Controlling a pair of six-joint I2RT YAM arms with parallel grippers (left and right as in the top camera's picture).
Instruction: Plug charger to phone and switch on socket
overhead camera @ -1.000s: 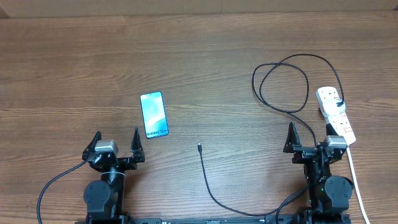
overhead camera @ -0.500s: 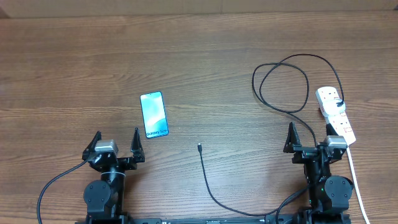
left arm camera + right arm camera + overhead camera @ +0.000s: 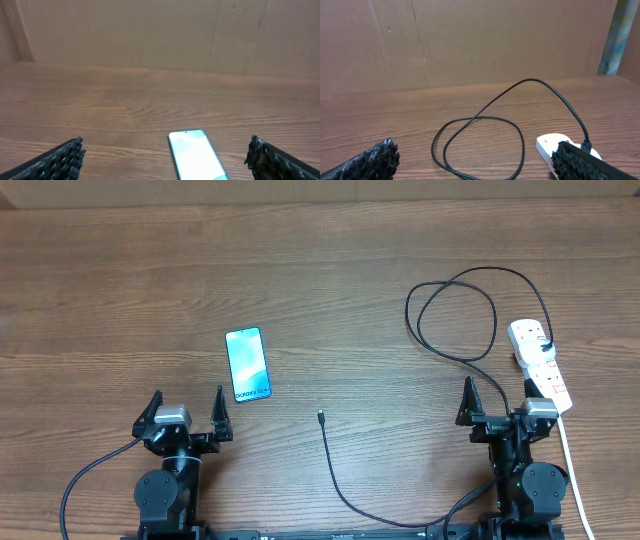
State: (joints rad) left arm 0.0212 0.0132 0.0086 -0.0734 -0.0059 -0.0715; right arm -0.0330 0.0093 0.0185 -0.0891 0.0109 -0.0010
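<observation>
The phone [image 3: 248,364] lies flat left of centre, light blue screen up; it also shows in the left wrist view [image 3: 196,160]. The black charger cable [image 3: 451,315] loops at the right and runs from the socket [image 3: 540,363] round to the front, and its small connector [image 3: 320,417] lies free at centre. The cable loop [image 3: 480,145] and the socket's end [image 3: 551,147] show in the right wrist view. My left gripper [image 3: 186,408] is open and empty just in front of the phone. My right gripper [image 3: 497,396] is open and empty, beside the socket.
The socket's thick white cord [image 3: 573,480] runs down the right edge past my right arm. A brown cardboard wall [image 3: 160,30] stands behind the wooden table [image 3: 320,270].
</observation>
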